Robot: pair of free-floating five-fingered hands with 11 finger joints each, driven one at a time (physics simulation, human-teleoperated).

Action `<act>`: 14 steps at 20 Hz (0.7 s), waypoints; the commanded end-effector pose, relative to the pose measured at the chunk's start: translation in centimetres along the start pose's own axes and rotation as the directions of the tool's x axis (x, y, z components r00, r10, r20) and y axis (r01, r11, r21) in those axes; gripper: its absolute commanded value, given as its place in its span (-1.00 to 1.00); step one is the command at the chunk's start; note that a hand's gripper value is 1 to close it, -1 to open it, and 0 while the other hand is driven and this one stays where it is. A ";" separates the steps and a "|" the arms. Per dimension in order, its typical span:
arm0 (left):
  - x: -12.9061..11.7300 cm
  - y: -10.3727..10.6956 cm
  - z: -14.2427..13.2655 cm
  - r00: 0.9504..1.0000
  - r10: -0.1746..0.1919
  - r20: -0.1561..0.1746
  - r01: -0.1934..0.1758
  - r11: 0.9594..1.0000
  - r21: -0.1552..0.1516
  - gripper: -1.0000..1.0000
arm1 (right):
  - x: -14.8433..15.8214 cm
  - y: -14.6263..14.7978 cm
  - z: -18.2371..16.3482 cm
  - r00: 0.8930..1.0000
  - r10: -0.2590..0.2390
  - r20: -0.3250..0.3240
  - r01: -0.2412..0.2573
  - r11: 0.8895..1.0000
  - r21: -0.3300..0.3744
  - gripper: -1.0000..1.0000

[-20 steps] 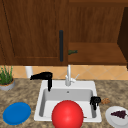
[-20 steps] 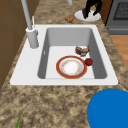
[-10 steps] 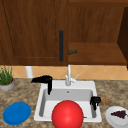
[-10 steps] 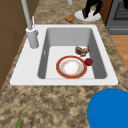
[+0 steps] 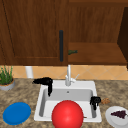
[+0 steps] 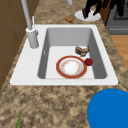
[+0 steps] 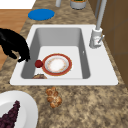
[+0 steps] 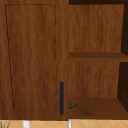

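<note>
Evidently only the left hand has shifted slightly over the last second. Right hand (image 5: pixel 95 101), fingers curled down and grasping nothing, hovers over the sink (image 5: pixel 98 119) rim; left hand (image 5: pixel 45 81) likewise hangs near the faucet (image 5: pixel 68 76).

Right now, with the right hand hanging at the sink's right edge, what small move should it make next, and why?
Probably a short drop into the basin. The right hand hangs over the sink's right rim with its fingers pointing down and curled, holding nothing. In the right side view the small red ball lies just below those fingertips, beside the red-rimmed plate, so lowering would likely bring them to it.
</note>
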 end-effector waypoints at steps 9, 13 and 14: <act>-1.1 -3.0 -1.6 0.977 -0.031 0.212 0.034 0.999 -0.010 -1.00 | 0.0 0.0 0.0 1.000 0.000 0.000 0.000 1.000 0.000 0.00; -1.7 -4.1 -2.0 0.967 -0.030 0.252 0.034 0.999 -0.009 -1.00 | 0.0 0.0 0.0 1.000 0.000 0.000 0.000 1.000 0.000 0.00; -1.9 -4.4 -2.1 0.965 -0.029 0.262 0.033 0.999 -0.010 -1.00 | 0.0 0.0 0.0 1.000 0.000 0.000 0.000 1.000 0.000 0.00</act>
